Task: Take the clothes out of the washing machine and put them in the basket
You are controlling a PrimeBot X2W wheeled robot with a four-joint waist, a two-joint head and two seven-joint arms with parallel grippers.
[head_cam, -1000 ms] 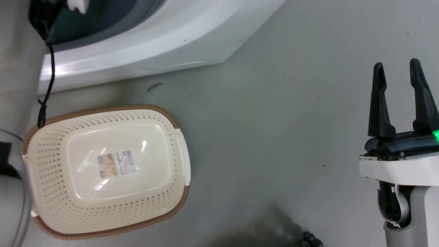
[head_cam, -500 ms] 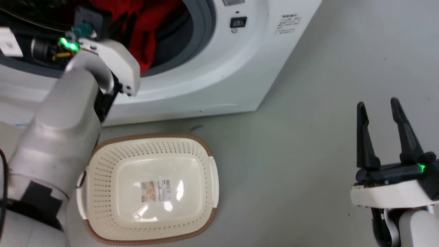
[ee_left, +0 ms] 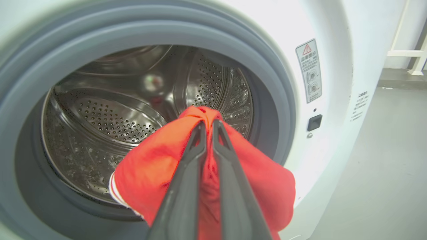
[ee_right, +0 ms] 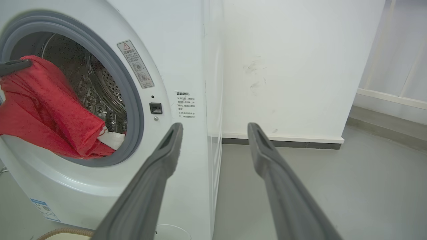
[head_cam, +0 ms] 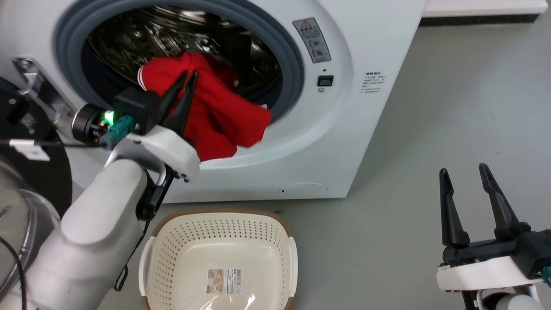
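Note:
The washing machine (head_cam: 357,129) stands with its porthole open and the steel drum (ee_left: 110,116) showing. Red clothes (head_cam: 215,116) hang out over the grey rim, a white stripe along one edge (ee_left: 113,190). My left gripper (head_cam: 190,74) is at the porthole mouth, shut on a bunched fold of the red fabric (ee_left: 150,173); in its wrist view the left gripper (ee_left: 208,122) pinches the cloth between its fingers. The basket (head_cam: 219,217) sits on the floor right below the porthole, holding nothing but a paper label. My right gripper (head_cam: 463,169) hangs open and apart, to the right of the machine.
The machine's black-framed door (head_cam: 30,168) stands open at the left, beside my left forearm. Grey floor (head_cam: 430,107) stretches to the right of the machine. In the right wrist view a white wall (ee_right: 293,66) stands behind the machine (ee_right: 186,50), beyond the open right gripper (ee_right: 215,125).
The head camera has tilted up, so the porthole has come into view and the basket has slid to the bottom. The left gripper now holds the red clothes at the porthole mouth. The right gripper stays open.

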